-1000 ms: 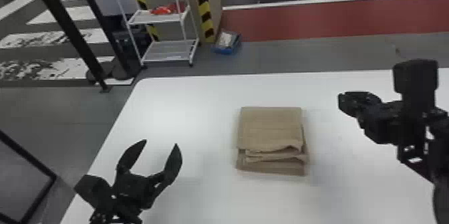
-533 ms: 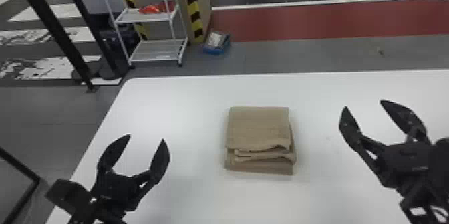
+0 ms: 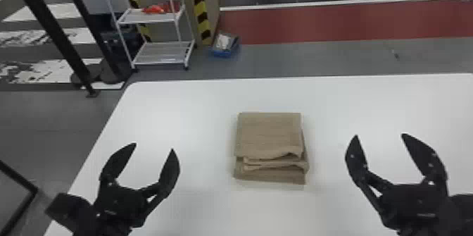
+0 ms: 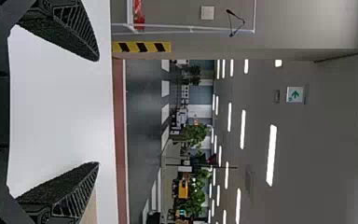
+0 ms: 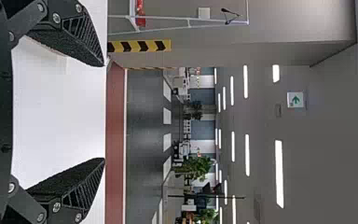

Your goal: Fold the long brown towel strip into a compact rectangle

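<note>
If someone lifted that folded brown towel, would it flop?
The folded brown towel would probably droop, since its near folds look soft and wavy. Its layers sit unevenly stacked, so they might slip apart. Lying flat, it likely won't roll.

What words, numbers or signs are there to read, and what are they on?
Words and numbers: none that I can read.
Sign high up in the room: a green arrow on white, a picture and no readable words.
Pale marks on the left gripper and right gripper: too small to read.
Towel: no writing to be seen.
Yellow and black tape: stripes, no writing that I can make out.
</note>
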Robot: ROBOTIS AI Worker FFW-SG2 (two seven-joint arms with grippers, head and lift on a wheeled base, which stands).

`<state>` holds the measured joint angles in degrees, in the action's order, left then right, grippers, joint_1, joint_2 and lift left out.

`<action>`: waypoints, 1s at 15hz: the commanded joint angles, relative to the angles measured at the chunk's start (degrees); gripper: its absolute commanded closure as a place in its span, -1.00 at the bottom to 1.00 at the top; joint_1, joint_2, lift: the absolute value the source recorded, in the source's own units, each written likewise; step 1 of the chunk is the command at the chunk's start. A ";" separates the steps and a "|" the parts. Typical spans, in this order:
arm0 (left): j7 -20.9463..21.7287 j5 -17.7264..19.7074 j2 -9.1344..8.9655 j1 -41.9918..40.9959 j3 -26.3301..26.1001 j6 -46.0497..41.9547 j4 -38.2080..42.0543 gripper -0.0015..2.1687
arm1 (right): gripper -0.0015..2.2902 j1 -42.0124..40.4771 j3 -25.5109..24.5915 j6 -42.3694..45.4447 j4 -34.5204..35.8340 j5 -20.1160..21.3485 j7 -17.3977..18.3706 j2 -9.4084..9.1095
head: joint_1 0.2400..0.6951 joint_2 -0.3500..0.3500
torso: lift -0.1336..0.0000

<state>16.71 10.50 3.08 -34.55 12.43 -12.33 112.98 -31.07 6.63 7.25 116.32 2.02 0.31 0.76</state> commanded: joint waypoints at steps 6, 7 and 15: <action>-1.15 0.14 0.52 -0.52 0.67 0.34 0.84 -0.92 | -0.83 -0.22 1.19 -0.01 -0.13 0.18 0.48 0.12 | 1.00 0.56 | -0.87; -1.50 0.14 0.61 -0.52 0.76 0.52 0.84 -0.93 | -0.83 -0.22 1.19 -0.01 -0.13 0.18 0.48 0.12 | 1.00 0.56 | -0.87; -1.41 0.14 0.61 -0.17 0.76 1.04 0.84 -0.93 | -0.83 -0.05 1.55 -0.89 -0.04 0.27 0.39 0.30 | 1.00 0.59 | -0.87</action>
<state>15.28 10.63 3.69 -34.66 13.18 -11.29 113.82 -31.12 7.99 6.39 116.28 2.29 0.76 0.98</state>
